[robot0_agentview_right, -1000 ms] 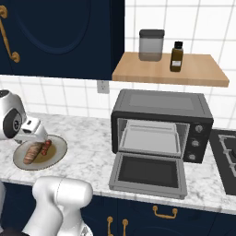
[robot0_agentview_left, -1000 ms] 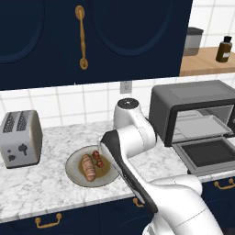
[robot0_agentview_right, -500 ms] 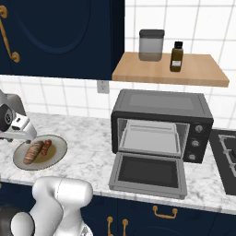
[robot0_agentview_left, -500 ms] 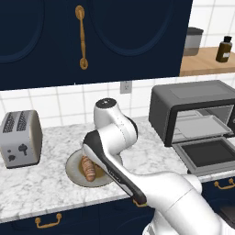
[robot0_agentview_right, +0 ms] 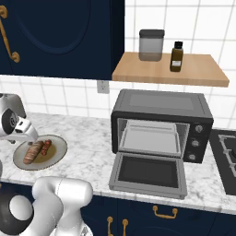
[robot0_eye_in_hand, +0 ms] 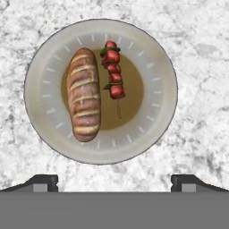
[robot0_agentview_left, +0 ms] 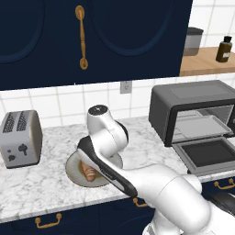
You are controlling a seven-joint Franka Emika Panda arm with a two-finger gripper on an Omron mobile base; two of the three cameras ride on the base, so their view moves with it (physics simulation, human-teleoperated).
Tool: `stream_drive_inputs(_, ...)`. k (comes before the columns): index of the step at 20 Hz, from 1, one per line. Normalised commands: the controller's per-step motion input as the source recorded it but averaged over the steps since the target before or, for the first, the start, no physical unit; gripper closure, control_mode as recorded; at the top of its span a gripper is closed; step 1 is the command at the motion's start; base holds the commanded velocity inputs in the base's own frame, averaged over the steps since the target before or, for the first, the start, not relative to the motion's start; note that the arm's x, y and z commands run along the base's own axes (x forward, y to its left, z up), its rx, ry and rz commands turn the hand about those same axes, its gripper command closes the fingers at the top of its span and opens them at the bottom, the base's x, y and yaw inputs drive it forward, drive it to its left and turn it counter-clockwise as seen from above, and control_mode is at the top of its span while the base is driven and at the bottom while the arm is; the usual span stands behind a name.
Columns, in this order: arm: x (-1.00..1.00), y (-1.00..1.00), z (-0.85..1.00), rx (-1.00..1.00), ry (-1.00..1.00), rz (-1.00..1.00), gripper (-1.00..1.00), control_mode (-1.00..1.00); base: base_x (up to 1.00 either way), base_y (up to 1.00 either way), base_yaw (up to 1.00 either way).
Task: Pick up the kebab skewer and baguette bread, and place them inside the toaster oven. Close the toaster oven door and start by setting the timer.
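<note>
On the marble counter sits a grey plate (robot0_eye_in_hand: 152,53) carrying both foods. The baguette bread (robot0_eye_in_hand: 83,95), a ridged tan loaf, lies on the plate's left half in the hand view. Beside it, slightly apart, lies the kebab skewer (robot0_eye_in_hand: 112,71) with red chunks and green bits. My gripper (robot0_eye_in_hand: 115,181) hovers straight above the plate, open, with nothing between its fingers. From the right base view the baguette (robot0_agentview_right: 33,152) and skewer (robot0_agentview_right: 46,146) lie just below my hand. The toaster oven (robot0_agentview_right: 161,108) stands to the right, its door (robot0_agentview_right: 147,173) dropped flat open.
A silver two-slot toaster (robot0_agentview_left: 20,137) stands left of the plate (robot0_agentview_left: 72,170). Above the oven a wooden shelf (robot0_agentview_right: 203,76) carries a jar (robot0_agentview_right: 151,44) and a dark bottle (robot0_agentview_right: 175,56). A stove top (robot0_agentview_right: 226,159) lies right of the oven. Dark cabinets hang overhead.
My arm has swung left and lowered its hand over the plate, covering part of it in the left base view. The jaws stayed open; the food has not moved.
</note>
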Motion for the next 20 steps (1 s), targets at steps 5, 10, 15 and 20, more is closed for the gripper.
stream_drive_inputs(5, 0.43, 0.24, -0.21, 0.00, 0.00, 0.00, -1.00, -1.00, 0.00, 0.00, 0.00)
stream_drive_inputs(10, 0.37, 0.24, -0.37, 0.00, 0.00, 0.00, -1.00, -1.00, 0.00, 0.00, 0.00)
stream_drive_inputs(15, 0.34, 0.23, -0.43, 0.00, 0.00, 0.00, -1.00, -1.00, 0.00, 0.00, 0.00)
stream_drive_inputs(20, 0.21, 0.11, -0.36, 0.01, 0.00, 0.00, -1.00, -1.00, 0.00, 0.00, 0.00)
